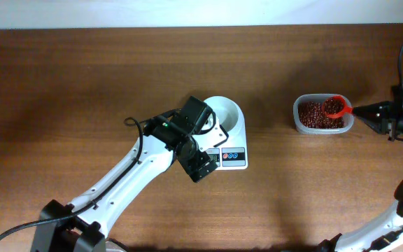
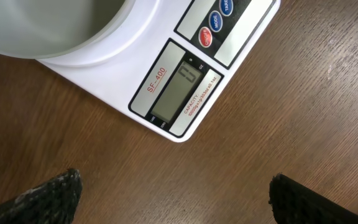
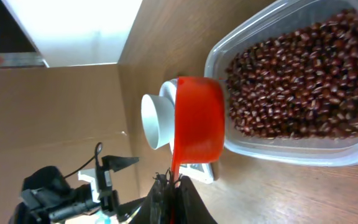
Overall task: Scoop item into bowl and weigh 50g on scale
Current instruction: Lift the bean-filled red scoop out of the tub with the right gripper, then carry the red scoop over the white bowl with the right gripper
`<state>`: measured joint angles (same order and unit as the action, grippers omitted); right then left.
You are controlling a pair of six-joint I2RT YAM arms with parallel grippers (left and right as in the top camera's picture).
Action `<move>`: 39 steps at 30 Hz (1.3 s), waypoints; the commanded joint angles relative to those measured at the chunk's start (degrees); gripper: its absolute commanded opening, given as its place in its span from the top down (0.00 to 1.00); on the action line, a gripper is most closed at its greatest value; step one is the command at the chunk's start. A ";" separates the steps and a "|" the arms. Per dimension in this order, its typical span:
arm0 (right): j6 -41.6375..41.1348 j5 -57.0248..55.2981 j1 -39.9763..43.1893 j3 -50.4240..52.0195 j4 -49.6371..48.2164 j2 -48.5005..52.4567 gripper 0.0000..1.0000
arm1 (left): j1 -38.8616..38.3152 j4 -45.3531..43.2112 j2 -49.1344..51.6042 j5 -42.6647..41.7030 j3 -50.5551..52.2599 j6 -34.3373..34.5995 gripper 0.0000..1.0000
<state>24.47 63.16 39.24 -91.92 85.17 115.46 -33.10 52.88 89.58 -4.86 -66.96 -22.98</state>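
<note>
The white bowl (image 1: 226, 115) sits on the white scale (image 1: 234, 155) at the table's middle; both also show in the left wrist view, the bowl (image 2: 73, 31) and the scale (image 2: 179, 87) with its grey display. The beans (image 1: 318, 116) lie in a clear plastic tub (image 1: 299, 120) at the right. My right gripper (image 1: 369, 112) is shut on the handle of a red scoop (image 1: 336, 106) holding beans above the tub; the right wrist view shows the scoop (image 3: 197, 118) over the beans (image 3: 297, 81). My left gripper (image 2: 173, 196) is open over bare table just in front of the scale.
The left arm (image 1: 131, 175) reaches diagonally from the front left to the scale. Bare wooden table (image 1: 82, 84) lies all around. The table's back edge runs along the top of the overhead view.
</note>
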 commanded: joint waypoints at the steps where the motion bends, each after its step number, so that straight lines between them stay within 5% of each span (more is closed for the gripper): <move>1: 2.78 2.01 -0.87 -1.53 0.63 -0.13 0.96 | -0.17 -0.13 -0.35 0.20 0.42 -0.74 0.01; 16: 2.45 10.43 -20.94 -1.53 0.24 -0.11 0.96 | -0.17 -0.13 -0.35 0.20 0.42 -0.74 0.01; 27: -4.33 10.75 -36.09 -1.53 -10.16 -0.11 0.96 | -0.17 -0.13 -0.35 0.20 0.42 -0.74 0.01; 39: -14.49 -5.64 -44.30 -1.88 -22.05 -0.02 0.96 | -0.17 -0.13 -0.35 0.20 0.42 -0.74 0.01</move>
<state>12.32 63.29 -3.88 -92.33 63.77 115.46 -33.10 52.88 89.58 -4.86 -66.94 -22.98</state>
